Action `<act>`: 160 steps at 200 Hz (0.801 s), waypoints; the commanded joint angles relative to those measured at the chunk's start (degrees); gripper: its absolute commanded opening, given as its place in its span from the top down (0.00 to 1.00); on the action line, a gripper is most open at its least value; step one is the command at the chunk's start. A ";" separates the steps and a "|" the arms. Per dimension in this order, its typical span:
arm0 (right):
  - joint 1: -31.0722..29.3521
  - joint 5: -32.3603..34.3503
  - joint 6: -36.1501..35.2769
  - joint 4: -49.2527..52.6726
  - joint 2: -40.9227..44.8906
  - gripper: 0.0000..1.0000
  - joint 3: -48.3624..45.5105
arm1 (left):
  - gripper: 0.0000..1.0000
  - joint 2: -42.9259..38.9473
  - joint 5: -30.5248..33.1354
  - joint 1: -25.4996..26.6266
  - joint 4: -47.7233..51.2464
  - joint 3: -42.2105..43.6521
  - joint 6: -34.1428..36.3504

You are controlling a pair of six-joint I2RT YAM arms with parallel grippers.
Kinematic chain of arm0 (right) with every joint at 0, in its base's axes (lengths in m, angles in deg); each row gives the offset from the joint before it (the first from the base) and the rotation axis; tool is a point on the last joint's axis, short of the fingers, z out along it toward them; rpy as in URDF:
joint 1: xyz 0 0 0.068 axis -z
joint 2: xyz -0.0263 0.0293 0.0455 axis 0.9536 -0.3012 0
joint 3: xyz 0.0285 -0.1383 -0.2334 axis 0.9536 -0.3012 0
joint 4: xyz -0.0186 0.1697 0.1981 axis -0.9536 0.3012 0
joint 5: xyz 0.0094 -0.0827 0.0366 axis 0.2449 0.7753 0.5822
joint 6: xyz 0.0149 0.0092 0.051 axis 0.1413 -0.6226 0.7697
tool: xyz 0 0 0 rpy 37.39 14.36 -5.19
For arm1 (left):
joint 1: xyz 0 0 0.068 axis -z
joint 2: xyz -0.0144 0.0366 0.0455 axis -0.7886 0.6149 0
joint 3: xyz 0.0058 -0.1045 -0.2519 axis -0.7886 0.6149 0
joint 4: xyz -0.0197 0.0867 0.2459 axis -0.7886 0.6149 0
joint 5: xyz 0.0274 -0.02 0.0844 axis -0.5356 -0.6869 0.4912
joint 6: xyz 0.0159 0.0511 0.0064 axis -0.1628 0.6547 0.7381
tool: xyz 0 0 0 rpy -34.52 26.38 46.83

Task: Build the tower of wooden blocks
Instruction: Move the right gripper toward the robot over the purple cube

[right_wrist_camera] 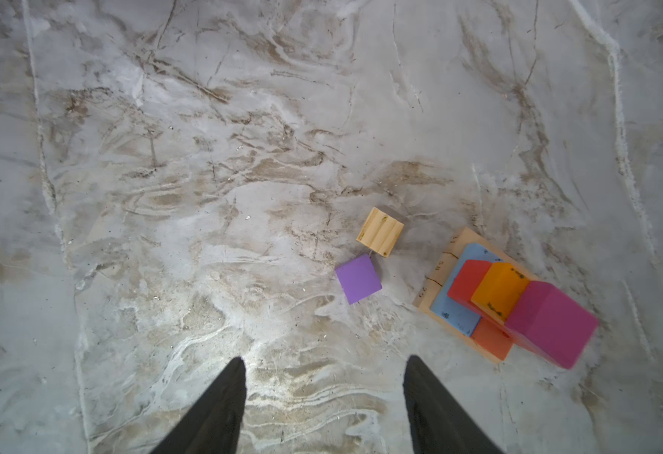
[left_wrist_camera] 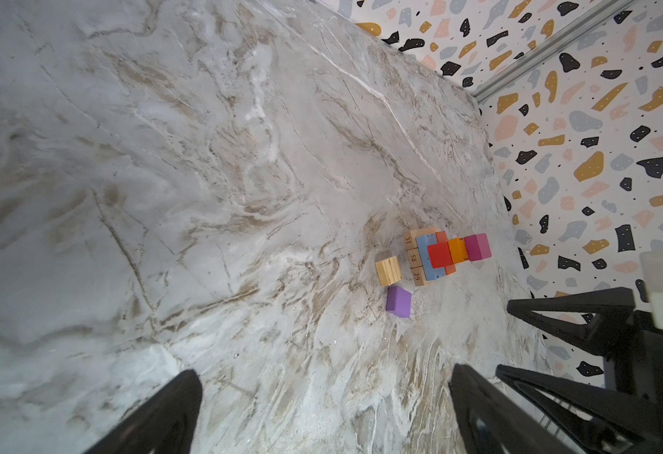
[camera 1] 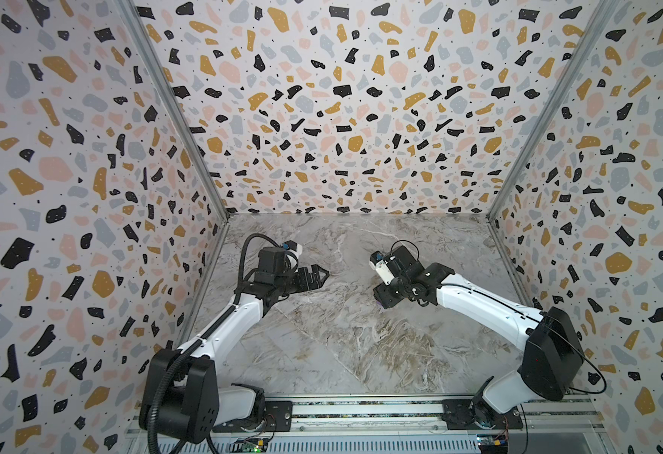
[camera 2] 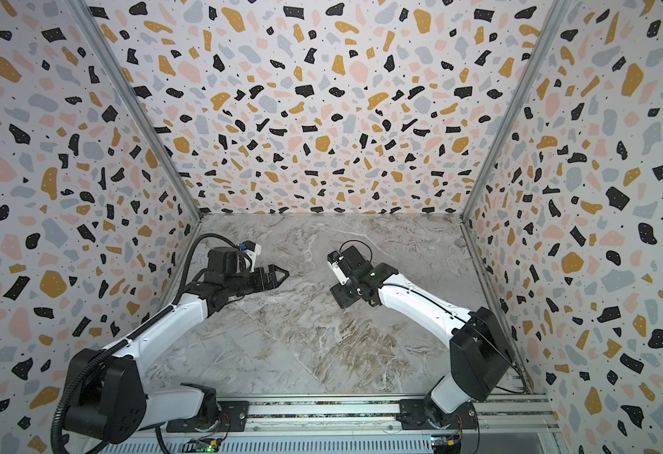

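1. Nearest the lens in both top views, a metal rail (camera 1: 361, 410) carried the bases of both arms along the front edge of the marble table (camera 1: 341, 346).
2. On the left, the left arm (camera 1: 223, 326) stretched in over the marble, with the left gripper (camera 1: 324, 272) held above the surface and aimed toward the middle. Its fingers (left_wrist_camera: 164, 408) stood wide apart in the left wrist view, with nothing between them.
3. Right of centre, two loose wood blocks lay on the marble: a tan cube (right_wrist_camera: 381, 232) and a purple cube (right_wrist_camera: 358, 279). They sat corner to corner, too close to tell whether they touched.
4. Near the two cubes but apart from them stood the tower (right_wrist_camera: 498, 298). It had tan bars printed with numbers at its base and a light blue block on top of those, with a flat orange piece at one end. Red, orange and magenta blocks were stacked one on another above.
5. Over the blocks hovered the right gripper (right_wrist_camera: 326, 357), pointing down at the table, its fingers (right_wrist_camera: 219, 405) parted and empty. In both top views its body hid the tower, and only a sliver of the purple cube showed.
6. At far right, the right arm (camera 1: 479, 302) sloped back to its base on the rail.
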 commanded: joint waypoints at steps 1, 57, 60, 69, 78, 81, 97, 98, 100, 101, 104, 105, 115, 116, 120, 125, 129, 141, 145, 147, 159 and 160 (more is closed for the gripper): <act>-0.44 -0.51 -2.21 -2.22 -1.86 0.35 -1.08 | 0.00 -0.09 -0.33 -0.26 -1.71 0.33 0.27; -0.44 0.90 -3.53 -5.11 -7.22 0.35 -1.85 | 0.00 -0.15 -0.40 -0.21 -1.59 0.33 0.31; -0.44 1.08 -3.50 -5.26 -7.51 0.35 -1.87 | 0.00 -0.15 -0.47 -0.21 -1.58 0.37 0.27; -0.44 1.57 -3.63 -5.48 -8.44 0.35 -1.71 | 0.00 -0.19 -0.40 -0.21 -1.59 0.38 0.27; -0.35 1.85 -3.66 -5.74 -9.23 0.36 -1.56 | 0.00 -0.25 -0.40 -0.21 -1.60 0.42 0.27; -0.35 1.94 -3.76 -5.80 -9.45 0.36 -1.42 | 0.00 -0.24 -0.39 -0.23 -1.59 0.46 0.33; -0.35 2.37 -3.86 -6.48 -10.46 0.36 -1.22 | 0.00 -0.32 -0.45 -0.21 -1.60 0.46 0.31; -0.30 2.38 -3.85 -6.51 -10.57 0.36 -1.23 | 0.00 -0.30 -0.42 -0.21 -1.59 0.46 0.33; -0.29 2.45 -3.85 -6.54 -10.63 0.36 -1.14 | 0.00 -0.28 -0.42 -0.25 -1.59 0.46 0.33; -0.28 2.47 -3.85 -6.54 -10.70 0.37 -1.10 | 0.00 -0.28 -0.41 -0.23 -1.59 0.46 0.30; -0.19 2.51 -3.89 -6.55 -10.91 0.37 -1.06 | 0.00 -0.28 -0.39 -0.26 -1.59 0.46 0.33; -0.13 2.54 -3.92 -6.55 -10.97 0.37 -1.01 | 0.00 -0.28 -0.44 -0.23 -1.59 0.46 0.30; 0.15 2.39 -3.94 -6.63 -11.68 0.37 -0.63 | 0.00 -0.35 -0.38 -0.23 -1.63 0.46 0.34; 0.21 2.39 -3.94 -6.67 -11.75 0.37 -0.66 | 0.00 -0.36 -0.43 -0.22 -1.61 0.46 0.31; 0.34 2.29 -3.96 -6.78 -12.01 0.37 -0.54 | 0.00 -0.44 -0.38 -0.21 -1.59 0.46 0.31; 0.55 2.22 -3.97 -7.02 -12.25 0.37 -0.53 | 0.00 -0.37 -0.41 -0.25 -1.60 0.46 0.28; 0.74 2.12 -3.94 -7.19 -12.41 0.37 -0.55 | 0.00 -0.36 -0.42 -0.21 -1.60 0.46 0.34; 1.21 1.63 -3.87 -7.60 -12.88 0.37 -0.60 | 0.00 -0.37 -0.39 -0.21 -1.54 0.46 0.30; 1.36 1.61 -3.81 -7.66 -13.09 0.38 -0.56 | 0.00 -0.38 -0.45 -0.21 -1.59 0.46 0.35; 1.38 1.60 -3.75 -7.68 -13.13 0.38 -0.58 | 0.00 -0.39 -0.43 -0.21 -1.55 0.46 0.35; 1.66 1.52 -3.51 -8.72 -13.30 0.39 -0.94 | 0.00 -0.38 -0.42 -0.21 -1.60 0.46 0.29; 1.67 1.56 -3.46 -8.82 -13.36 0.39 -1.00 | 0.00 -0.42 -0.41 -0.25 -1.60 0.46 0.32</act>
